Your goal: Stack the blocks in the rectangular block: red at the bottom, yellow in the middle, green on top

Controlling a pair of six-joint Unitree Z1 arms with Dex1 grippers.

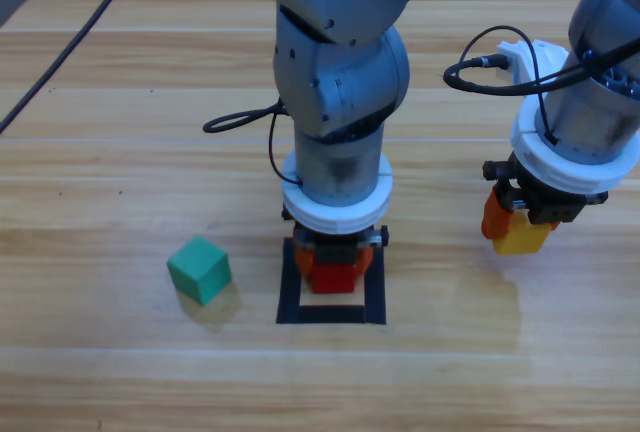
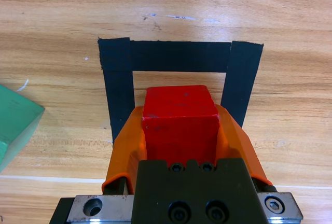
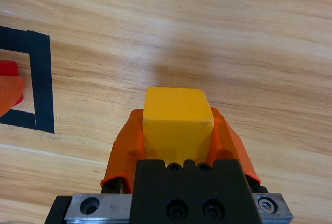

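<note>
Looking down on a pale wooden counter point(image 1: 100, 372) with long grain running across — nothing of the room beyond shows. Left hand point(image 1: 335, 270) is pinching the red cube point(image 2: 180, 117) over the black tape square point(image 2: 179, 56), cube faces squared with the tape sides. Right hand point(image 1: 520, 232) is well off to the right — it pinches the yellow cube point(image 3: 176, 117). Green cube point(image 1: 199, 269) sits on the counter left of the square, turned corner-on.

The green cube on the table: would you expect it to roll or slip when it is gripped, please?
The green cube has flat faces, so it probably slides rather than rolls. Its matte surface likely grips well. It looks rigid and probably light.
</note>
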